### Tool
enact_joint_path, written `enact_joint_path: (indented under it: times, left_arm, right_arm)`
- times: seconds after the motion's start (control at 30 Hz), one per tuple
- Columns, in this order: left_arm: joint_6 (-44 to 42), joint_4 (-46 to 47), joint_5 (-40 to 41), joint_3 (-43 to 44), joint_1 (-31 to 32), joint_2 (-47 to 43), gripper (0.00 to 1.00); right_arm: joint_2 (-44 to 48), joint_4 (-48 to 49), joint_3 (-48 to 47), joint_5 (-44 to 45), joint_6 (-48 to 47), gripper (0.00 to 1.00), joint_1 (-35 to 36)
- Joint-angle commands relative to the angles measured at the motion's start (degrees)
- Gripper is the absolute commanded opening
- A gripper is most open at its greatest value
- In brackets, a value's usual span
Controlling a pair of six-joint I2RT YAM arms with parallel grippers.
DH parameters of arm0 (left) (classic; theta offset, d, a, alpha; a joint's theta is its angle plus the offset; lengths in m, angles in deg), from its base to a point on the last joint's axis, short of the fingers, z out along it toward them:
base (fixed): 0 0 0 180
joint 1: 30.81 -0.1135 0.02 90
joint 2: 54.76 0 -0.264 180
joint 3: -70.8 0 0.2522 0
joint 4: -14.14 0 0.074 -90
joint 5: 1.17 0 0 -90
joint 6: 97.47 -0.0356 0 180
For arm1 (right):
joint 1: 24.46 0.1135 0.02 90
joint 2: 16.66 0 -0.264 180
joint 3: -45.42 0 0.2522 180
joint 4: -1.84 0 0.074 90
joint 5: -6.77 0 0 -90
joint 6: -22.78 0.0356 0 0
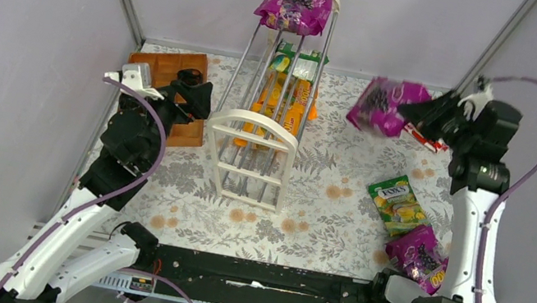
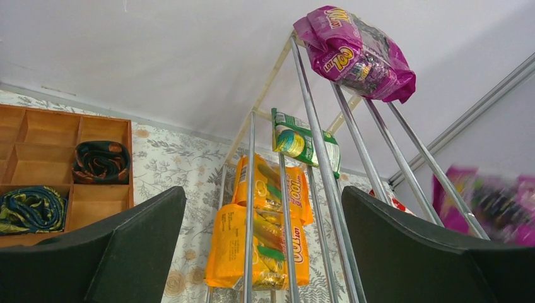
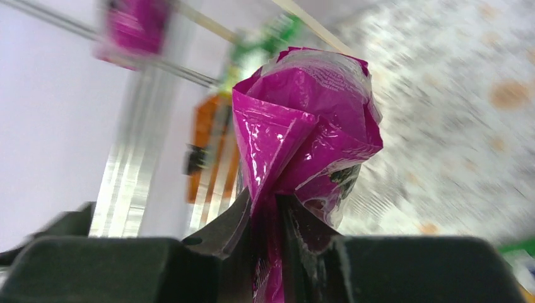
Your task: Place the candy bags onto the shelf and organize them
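near the arm bases, to the right of the shelf (image 1: 257, 129), a purple bag (image 1: 420, 257) and a green fox's bag (image 1: 399, 204) lie flat on the floral cloth (image 1: 321, 211). further back on that same side, held clear of the cloth, the right gripper (image 3: 265, 214) is pinched tight on the crumpled edge of the held purple bag (image 3: 309, 132). the packet looks light, soft and slick, likely to sag and swing, so the sealed edge seems the safest hold. a red packet (image 1: 426, 138) lies just beyond it. left of the shelf, the left gripper (image 2: 264, 192) hangs empty with jaws apart, beside a wooden tray (image 1: 171, 68). the thin rods (image 2: 250, 158) could snag the load. orange bags (image 1: 286, 105), a shelved green bag (image 1: 298, 61) and a top purple bag (image 1: 296, 2) already occupy tiers.
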Motion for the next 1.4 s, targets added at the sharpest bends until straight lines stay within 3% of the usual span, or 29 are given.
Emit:
enact_joint_path:
  times: [0.0, 0.13, 0.27, 0.53, 1.1, 1.37]
  left_arm:
    - [-0.19, 0.93, 0.6, 0.14, 0.12, -1.0, 0.99]
    - [-0.29, 0.93, 0.95, 0.1, 0.12, -1.2, 0.99]
    - [-0.28, 0.93, 1.26, 0.1, 0.12, -1.33, 0.99]
    - [-0.54, 0.93, 1.76, 0.14, 0.12, -1.47, 0.99]
    - [-0.54, 0.93, 1.35, 0.32, 0.2, -2.0, 0.99]
    - [-0.63, 0.93, 1.31, 0.29, 0.29, -2.08, 0.99]
  right_arm:
    - [-3.35, 22.15, -15.9, -12.36, 17.83, 0.02, 1.84]
    - [-10.14, 32.97, -27.63, -13.57, 29.01, 0.0, 6.23]
    - [-19.86, 40.59, -37.58, -14.42, 38.71, 0.0, 15.16]
    - [-34.01, 52.05, -47.06, -10.97, 49.03, 0.0, 30.21]
    - [-33.08, 69.35, -20.03, 4.61, 61.65, 0.0, 32.55]
    - [-31.19, 66.19, -15.21, 7.22, 58.32, 0.03, 32.09]
